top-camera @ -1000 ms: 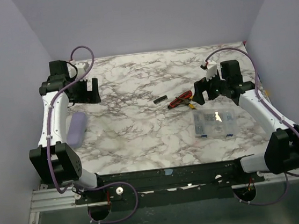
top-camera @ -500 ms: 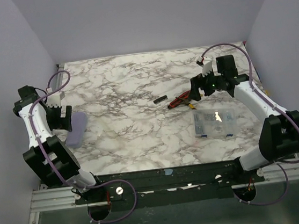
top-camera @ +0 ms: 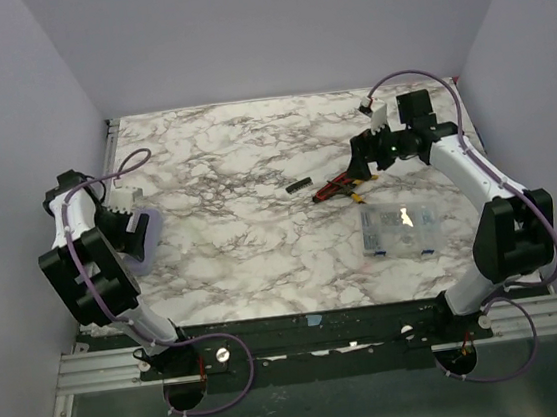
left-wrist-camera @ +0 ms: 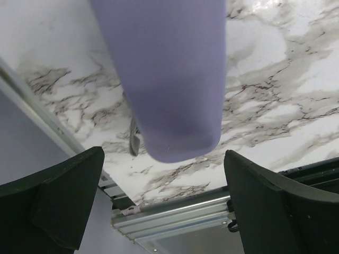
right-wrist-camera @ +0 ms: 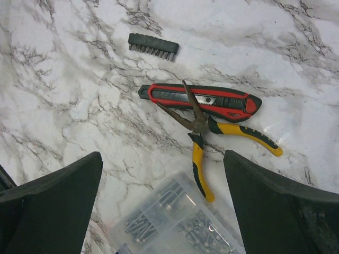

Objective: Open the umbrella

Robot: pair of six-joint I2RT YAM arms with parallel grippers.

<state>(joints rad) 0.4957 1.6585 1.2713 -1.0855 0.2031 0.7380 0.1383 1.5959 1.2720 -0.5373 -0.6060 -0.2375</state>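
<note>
The umbrella lies in its pale lavender sleeve near the table's left edge; only the sleeve shows. In the left wrist view the sleeve's rounded end fills the upper middle, with a small dark strap beside it. My left gripper hovers right by the sleeve. Its fingers stand wide open, one on each side of the sleeve's end and apart from it. My right gripper hangs open above the tools at the right, far from the umbrella and holding nothing.
Below the right gripper lie a red utility knife, yellow-handled pliers and a black bit holder. A clear plastic box of screws sits nearer the front right. The table's near-left edge and metal rail are just beyond the sleeve.
My left arm swung toward the front left and down to the lavender sleeve. My right arm stretched a little farther out, over the tools. Both grippers stayed open.
</note>
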